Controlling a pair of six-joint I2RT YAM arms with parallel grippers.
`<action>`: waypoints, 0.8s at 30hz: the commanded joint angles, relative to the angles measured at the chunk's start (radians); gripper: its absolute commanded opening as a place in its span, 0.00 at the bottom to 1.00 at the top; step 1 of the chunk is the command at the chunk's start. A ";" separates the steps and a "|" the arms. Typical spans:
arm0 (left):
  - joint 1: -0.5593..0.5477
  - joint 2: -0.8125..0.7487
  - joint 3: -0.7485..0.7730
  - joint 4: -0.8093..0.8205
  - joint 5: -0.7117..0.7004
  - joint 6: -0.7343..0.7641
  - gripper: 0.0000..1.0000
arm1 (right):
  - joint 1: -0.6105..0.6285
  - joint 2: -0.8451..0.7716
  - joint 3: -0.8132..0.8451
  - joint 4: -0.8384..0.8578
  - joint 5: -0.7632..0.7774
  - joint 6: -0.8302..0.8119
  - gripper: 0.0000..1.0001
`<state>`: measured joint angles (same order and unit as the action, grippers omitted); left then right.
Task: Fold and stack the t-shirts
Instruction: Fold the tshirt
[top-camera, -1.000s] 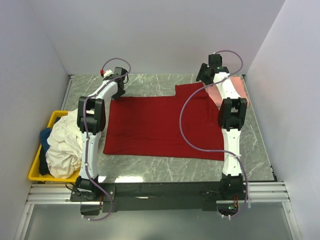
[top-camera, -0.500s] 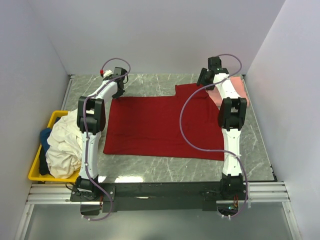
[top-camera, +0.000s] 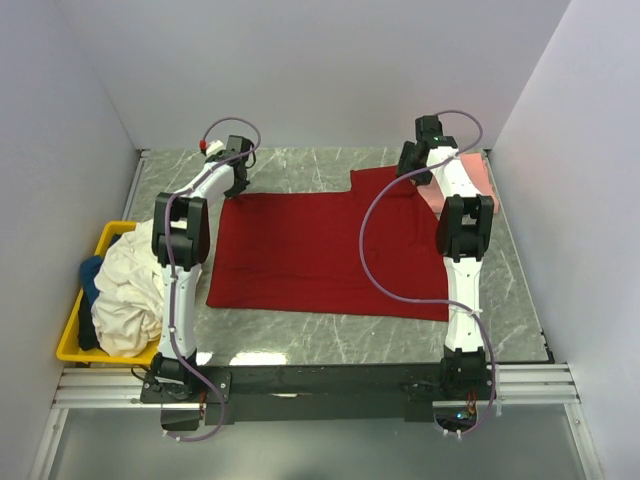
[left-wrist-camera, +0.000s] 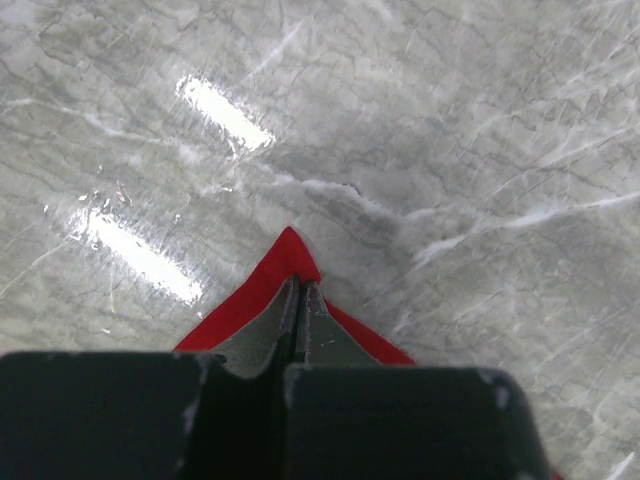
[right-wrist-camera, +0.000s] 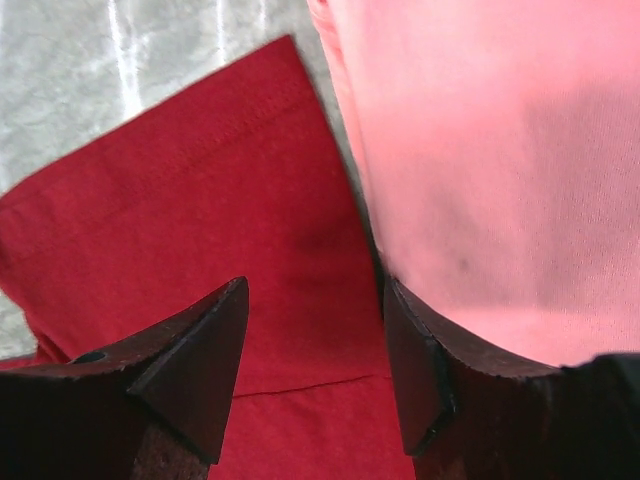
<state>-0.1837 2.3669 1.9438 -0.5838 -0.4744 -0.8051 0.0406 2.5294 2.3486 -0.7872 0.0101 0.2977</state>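
Note:
The dark red t-shirt (top-camera: 320, 255) lies spread flat on the marble table. My left gripper (top-camera: 236, 188) is at its far left corner, shut on the cloth. In the left wrist view the red corner (left-wrist-camera: 290, 250) pokes out past my left gripper's (left-wrist-camera: 300, 290) closed tips. My right gripper (top-camera: 408, 170) hovers open over the shirt's far right sleeve (right-wrist-camera: 200, 200). In the right wrist view my right gripper (right-wrist-camera: 315, 300) has its right finger beside the salmon-pink t-shirt (right-wrist-camera: 480, 180), which lies at the far right (top-camera: 472, 175).
A yellow bin (top-camera: 72, 345) at the left table edge holds the cream-white t-shirt (top-camera: 125, 290) piled high and a blue one (top-camera: 90, 272) beneath it. White walls close in at the back and both sides.
My left gripper has closed on the red shirt's corner. My right gripper has shifted slightly nearer the sleeve and narrowed a little.

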 joint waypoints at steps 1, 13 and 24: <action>0.003 -0.077 -0.020 0.004 0.025 0.004 0.01 | -0.005 -0.023 -0.020 -0.009 0.025 -0.017 0.60; 0.004 -0.115 -0.059 0.024 0.036 0.014 0.01 | -0.005 -0.069 -0.110 0.018 0.008 -0.002 0.40; 0.012 -0.141 -0.065 0.045 0.048 0.026 0.01 | -0.008 -0.142 -0.118 0.074 0.002 0.018 0.06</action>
<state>-0.1780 2.3116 1.8843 -0.5777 -0.4370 -0.8005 0.0402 2.4947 2.2353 -0.7628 0.0101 0.3122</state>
